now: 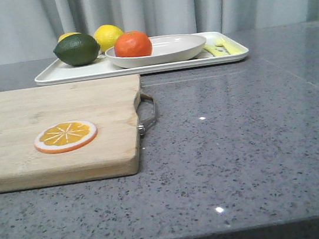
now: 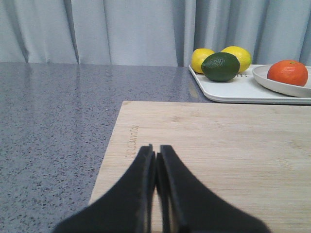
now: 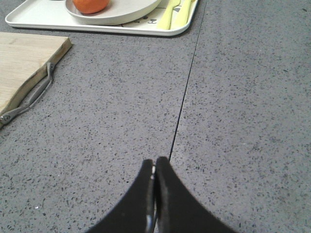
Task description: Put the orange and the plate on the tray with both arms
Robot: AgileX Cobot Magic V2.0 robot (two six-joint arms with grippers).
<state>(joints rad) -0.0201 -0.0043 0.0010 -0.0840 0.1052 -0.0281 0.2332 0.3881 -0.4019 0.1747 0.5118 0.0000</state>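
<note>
The orange point(image 1: 133, 44) rests inside the off-white plate point(image 1: 179, 48), and the plate sits on the white tray point(image 1: 81, 73) at the back of the table. In the left wrist view the orange point(image 2: 287, 72) and plate point(image 2: 279, 87) show at the right edge. The right wrist view catches the orange point(image 3: 87, 5), plate point(image 3: 121, 14) and tray point(image 3: 58, 19) far ahead. My left gripper point(image 2: 156, 151) is shut and empty over the wooden board. My right gripper point(image 3: 154, 164) is shut and empty over bare countertop. Neither arm shows in the front view.
A dark green lime point(image 1: 76, 49) and two yellow lemons point(image 1: 108, 36) also lie on the tray, with yellow cutlery print point(image 1: 220, 45) at its right end. A wooden cutting board point(image 1: 23, 121) with a metal handle point(image 1: 148, 112) carries an orange slice disc point(image 1: 65, 136). Curtains hang behind.
</note>
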